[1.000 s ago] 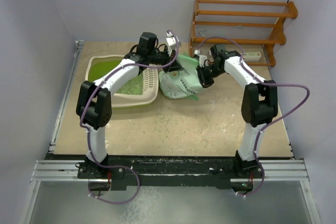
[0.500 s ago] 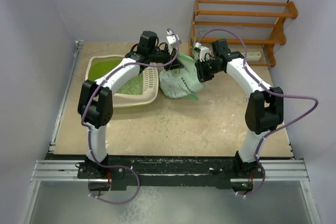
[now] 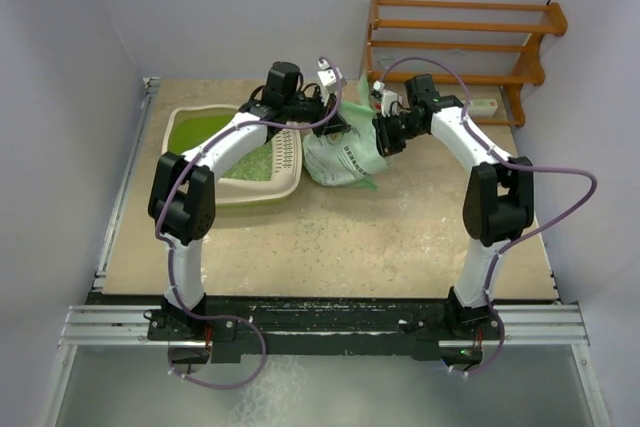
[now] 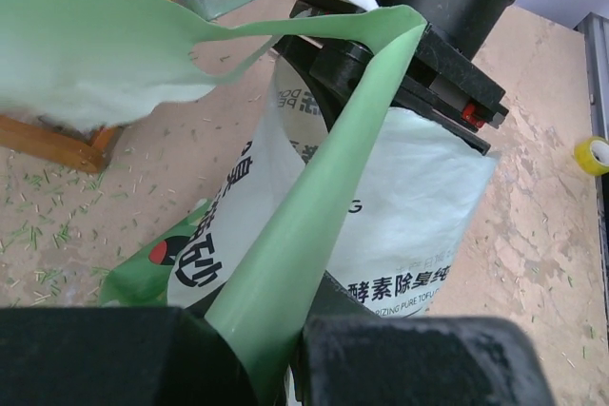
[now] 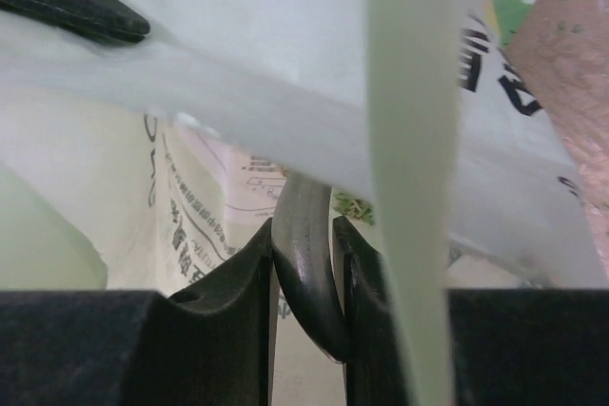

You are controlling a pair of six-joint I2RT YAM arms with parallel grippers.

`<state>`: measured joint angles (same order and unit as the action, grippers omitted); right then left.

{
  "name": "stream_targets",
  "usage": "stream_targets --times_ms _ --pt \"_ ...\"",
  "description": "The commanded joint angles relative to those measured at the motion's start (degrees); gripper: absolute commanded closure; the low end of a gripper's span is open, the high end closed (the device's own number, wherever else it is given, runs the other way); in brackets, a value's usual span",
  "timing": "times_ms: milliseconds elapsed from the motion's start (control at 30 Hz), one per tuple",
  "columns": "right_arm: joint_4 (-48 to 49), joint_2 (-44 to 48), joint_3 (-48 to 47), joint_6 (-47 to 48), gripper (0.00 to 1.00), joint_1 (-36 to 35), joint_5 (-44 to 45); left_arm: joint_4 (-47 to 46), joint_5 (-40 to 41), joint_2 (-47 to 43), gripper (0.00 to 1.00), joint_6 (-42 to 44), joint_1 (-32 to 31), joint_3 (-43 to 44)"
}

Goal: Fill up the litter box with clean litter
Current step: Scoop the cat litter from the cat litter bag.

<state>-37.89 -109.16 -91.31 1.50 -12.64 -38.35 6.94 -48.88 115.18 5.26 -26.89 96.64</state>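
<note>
- Because the bag [image 3: 340, 157] must be opened before it can pour, we hold it by its top on the table [image 3: 400, 237], just beside the litter box [image 3: 240, 195], where some litter [image 3: 258, 162] lies.
- Our left end effector [image 4: 285, 349] pinches a strip of the bag's green film tight.
- Our right end effector [image 5: 304, 263] clamps narrowly on a dark fold, seemingly the bag's edge.
- Both arms reach forward with elbows raised and wrists turned inward over the bag.

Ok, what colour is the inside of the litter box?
The litter box is lime green inside; the top external view shows it best.
</note>
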Motion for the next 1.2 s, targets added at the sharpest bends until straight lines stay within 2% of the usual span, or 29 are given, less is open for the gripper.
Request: stream_targets --times_ms 0,100,467,567,767,1167 --pt "0.9 -2.9 -2.2 1.8 1.00 -0.5 -9.8 -0.5 -1.1 -0.5 0.97 -1.2 -1.1 -0.8" --pt "-1.5 -4.0 -2.8 2.6 1.00 -0.5 -16.4 -0.4 -1.0 -0.1 0.97 -1.4 -1.3 -0.3" --pt "6.1 -1.3 1.9 -5.3 1.00 1.9 -34.7 -0.8 -0.3 0.4 0.97 -1.8 -1.3 -0.1" --pt "6.2 -1.0 2.4 -4.5 1.00 2.1 -36.2 -1.3 -0.3 0.7 0.97 -2.1 -1.3 -0.1" --pt "18.1 -0.5 6.8 -14.8 1.00 5.0 -41.4 -1.6 0.3 0.6 0.97 -2.2 -1.3 -0.1" --pt "21.5 1.1 10.9 -15.1 1.00 8.8 -45.6 -3.6 1.5 -0.1 0.97 -3.6 -1.2 -0.2"
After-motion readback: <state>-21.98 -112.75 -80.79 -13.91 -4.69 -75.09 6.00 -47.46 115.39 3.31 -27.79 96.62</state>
